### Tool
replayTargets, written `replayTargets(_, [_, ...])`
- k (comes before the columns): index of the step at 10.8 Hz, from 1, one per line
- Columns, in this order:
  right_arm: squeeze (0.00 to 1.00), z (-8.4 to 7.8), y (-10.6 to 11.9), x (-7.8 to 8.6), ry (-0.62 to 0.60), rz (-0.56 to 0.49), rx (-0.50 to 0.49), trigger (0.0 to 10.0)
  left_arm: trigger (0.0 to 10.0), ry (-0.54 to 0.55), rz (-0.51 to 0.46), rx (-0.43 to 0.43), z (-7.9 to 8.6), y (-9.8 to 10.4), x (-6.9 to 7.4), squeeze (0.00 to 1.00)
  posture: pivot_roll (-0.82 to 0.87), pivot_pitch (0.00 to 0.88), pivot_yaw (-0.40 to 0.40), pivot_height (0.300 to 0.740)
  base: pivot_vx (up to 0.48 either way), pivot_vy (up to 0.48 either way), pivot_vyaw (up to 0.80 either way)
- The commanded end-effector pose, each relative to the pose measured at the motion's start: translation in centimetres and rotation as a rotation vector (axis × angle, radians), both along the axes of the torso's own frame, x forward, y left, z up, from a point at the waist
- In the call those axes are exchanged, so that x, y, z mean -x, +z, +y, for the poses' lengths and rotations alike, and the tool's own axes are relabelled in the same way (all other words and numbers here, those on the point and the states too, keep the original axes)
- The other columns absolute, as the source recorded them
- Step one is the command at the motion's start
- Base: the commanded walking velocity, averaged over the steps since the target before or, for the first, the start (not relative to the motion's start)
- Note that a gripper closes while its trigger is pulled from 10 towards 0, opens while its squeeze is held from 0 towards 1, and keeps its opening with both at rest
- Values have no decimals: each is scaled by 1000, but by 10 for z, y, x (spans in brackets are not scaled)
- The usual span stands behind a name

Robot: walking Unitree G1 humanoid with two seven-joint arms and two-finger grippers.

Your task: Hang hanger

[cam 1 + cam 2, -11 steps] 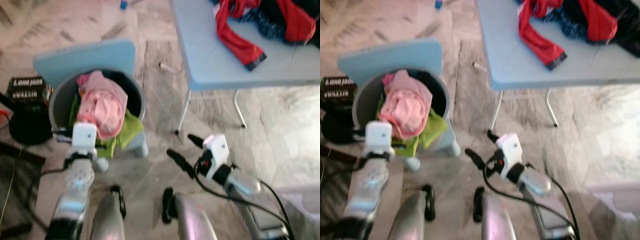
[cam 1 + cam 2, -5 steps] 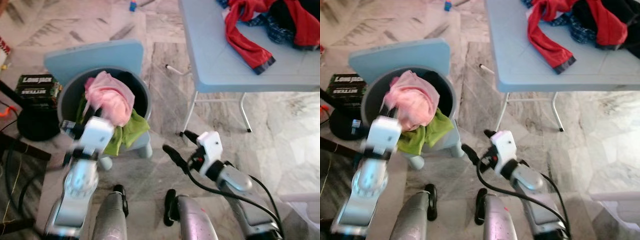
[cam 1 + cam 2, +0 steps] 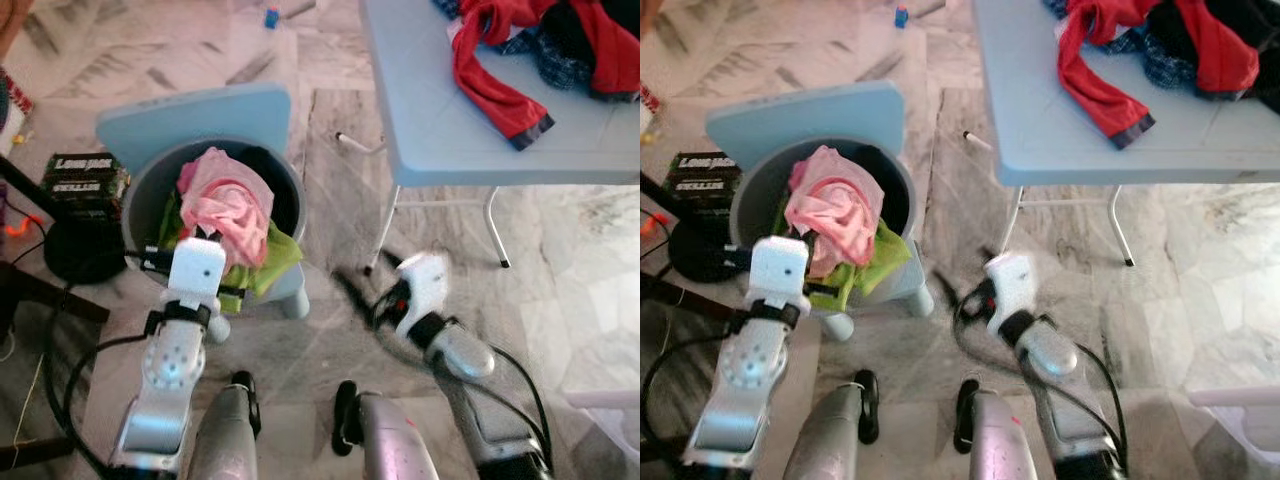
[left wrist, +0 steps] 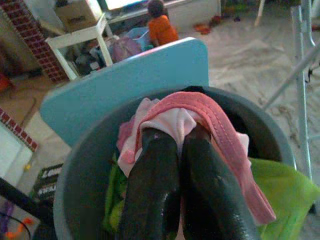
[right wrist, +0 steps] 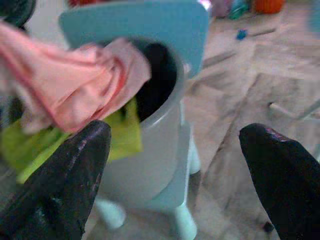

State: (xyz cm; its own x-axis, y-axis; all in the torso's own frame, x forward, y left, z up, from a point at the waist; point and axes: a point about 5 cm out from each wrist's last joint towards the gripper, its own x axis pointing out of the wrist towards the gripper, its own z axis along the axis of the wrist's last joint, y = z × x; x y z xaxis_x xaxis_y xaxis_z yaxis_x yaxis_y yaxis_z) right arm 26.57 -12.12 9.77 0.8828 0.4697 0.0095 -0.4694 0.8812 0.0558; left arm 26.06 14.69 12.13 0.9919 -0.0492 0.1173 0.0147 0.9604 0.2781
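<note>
A grey bucket full of clothes stands on a light blue stool at the left. A pink garment lies on top of it, over a green one. My left gripper reaches over the bucket's near rim, fingers shut on the pink garment. My right gripper hangs open over the floor to the right of the bucket, blurred in the eye views, with nothing between its fingers. I can make out no hanger.
A light blue folding table stands at the upper right with red and dark clothes on it. A black box and a black round base sit left of the bucket. A person in orange is far behind.
My left gripper has settled at the bucket with its fingers on the pink garment. My right gripper has swung a little toward the table and is blurred. The camera has shifted slightly.
</note>
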Motion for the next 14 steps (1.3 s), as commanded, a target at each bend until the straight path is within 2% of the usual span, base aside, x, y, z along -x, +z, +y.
replayTargets(1, [0, -12, -6, 0, -87, 25, -23, 10000, 4078, -21, 43, 12, -5, -6, 2, 0, 26, 238, -37, 740, 0, 0, 0])
replayTargets(2, [0, -30, -6, -5, -205, 25, -36, 10000, 10000, -58, 76, 51, -15, -9, 4, 0, 18, 233, -45, 740, 0, 0, 0])
replayTargets(4, [0, -44, -7, -9, -295, 9, -30, 10000, 10000, -71, 103, 30, -15, -15, 6, 0, 12, 220, -32, 740, 0, 0, 0])
replayTargets(5, [0, -46, -8, -11, -343, 11, -57, 10000, 10000, -100, 56, 28, -16, -6, -3, 0, 14, 211, -29, 740, 0, 0, 0])
replayTargets(7, [0, -41, 3, -16, -335, -33, -64, 10000, 10000, -84, 16, 35, -12, 4, -14, 0, 14, 193, -25, 740, 0, -319, -791])
replayTargets(8, [0, -43, 9, -20, -338, -60, -69, 10000, 10000, -85, 8, 38, -13, 6, -15, 0, 10, 185, -23, 740, 0, -356, -756])
replayTargets(10, [0, -49, 11, -24, -354, -72, -66, 10000, 10000, -89, 3, 45, -17, 6, -16, 0, 5, 173, -21, 740, 0, -375, 0])
replayTargets(13, [0, -50, 7, -23, -367, -63, -80, 10000, 10000, -77, -11, 54, -15, 7, -24, 0, -8, 147, -12, 740, 0, -408, 0])
replayTargets(14, [0, -53, 13, -27, -389, -96, -65, 10000, 10000, -71, -19, 64, -15, 8, -26, 0, -15, 143, -2, 740, 0, -446, 0])
